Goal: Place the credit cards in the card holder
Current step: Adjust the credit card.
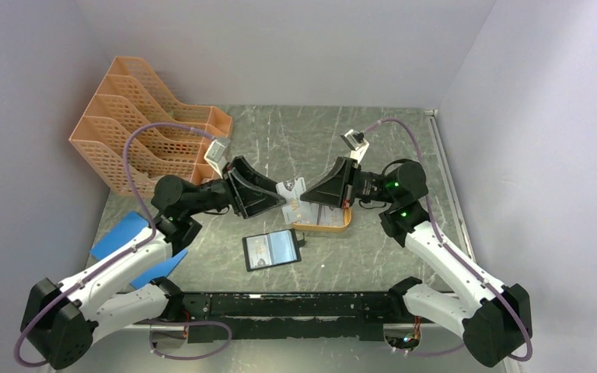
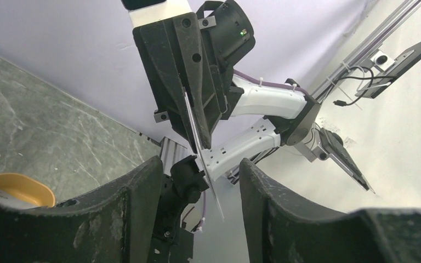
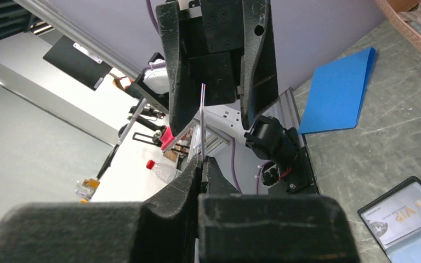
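The step in hand looks like a pass of one credit card (image 1: 291, 193) from tool to tool, in the air over the middle of the bench (image 1: 373, 252).

The right tool (image 3: 203, 162) is pinched tight on the card's near edge, so both wrist views see the card edge-on as a thin upright line. The left tool (image 2: 200, 164) stands about half wide. One finger sits on each side of the card's far end, and neither face seems to touch it. Whether one card or two stacked cards are held I cannot tell.

The card holder (image 1: 284, 246) lies open and flat near the front edge of the bench, about midway along it, well below both tools. A pale card (image 1: 258, 250) shows on its left half. The orange tray (image 1: 337, 225) sits just behind the holder, under the raised card. Something pale lies in it, perhaps more cards.

Next, I judge, the left tool must close squarely on the card's flat faces before the right one lets go. The card then has to come down at a shallow angle, its leading edge meeting a pocket mouth. The holder is unheld and may slide when pushed.
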